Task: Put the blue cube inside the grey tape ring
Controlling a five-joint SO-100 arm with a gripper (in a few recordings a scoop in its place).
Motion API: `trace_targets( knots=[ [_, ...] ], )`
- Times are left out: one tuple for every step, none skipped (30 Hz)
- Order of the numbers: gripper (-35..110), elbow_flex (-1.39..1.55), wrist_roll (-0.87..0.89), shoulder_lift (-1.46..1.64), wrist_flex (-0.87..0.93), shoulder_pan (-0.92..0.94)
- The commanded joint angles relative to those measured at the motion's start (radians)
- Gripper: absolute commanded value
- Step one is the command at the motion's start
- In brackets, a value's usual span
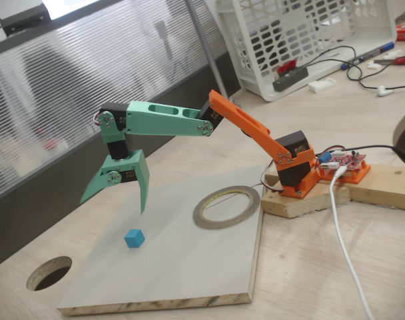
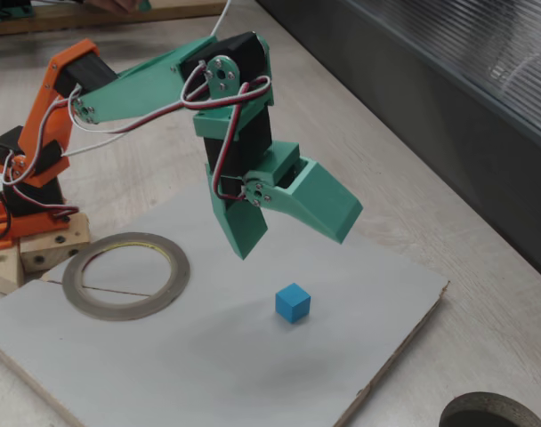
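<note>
A tiny bright blue plain cube [image 2: 293,302] sat on the pale grey board [image 1: 176,267], well apart from the flat grey tape ring [image 2: 125,275] at its nine o'clock. My green gripper [image 2: 293,238] hung above it, spread wide, empty. I judged I should descend straight, straddling opposite faces squarely.

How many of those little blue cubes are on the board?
1. The blue cube lies on the white board, below the open green gripper and apart from the grey tape ring. None seems hidden.
</note>
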Motion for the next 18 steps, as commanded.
trace_targets(
  knots=[
    [97,-0.014,0.006,-0.04,0.005,-0.014],
    [97,-0.015,0.006,-0.077,0.005,-0.014],
    [97,-0.018,0.006,-0.109,0.005,-0.014],
    [97,-0.021,0.006,-0.137,0.005,-0.014],
    [97,-0.023,0.006,-0.158,0.005,-0.014],
    [97,-0.025,0.006,-0.169,0.005,-0.014],
    [97,-0.025,0.006,-0.176,0.003,-0.014],
    [97,-0.025,0.006,-0.179,0.003,-0.014],
    [97,-0.017,0.005,-0.181,0.003,-0.014],
    [97,-0.015,0.005,-0.181,0.003,-0.014],
    [97,-0.015,0.005,-0.181,0.003,-0.014],
    [97,-0.014,0.005,-0.181,0.003,-0.014],
    [97,-0.014,0.005,-0.181,0.003,-0.014],
    [97,-0.014,0.008,-0.181,0.009,-0.012],
    [97,-0.014,0.005,-0.181,0.005,-0.009],
    [97,-0.014,0.005,-0.181,0.005,-0.003],
    [97,-0.012,0.006,-0.183,0.005,-0.002],
    [97,-0.012,0.008,-0.183,0.005,-0.003]
  ],
)
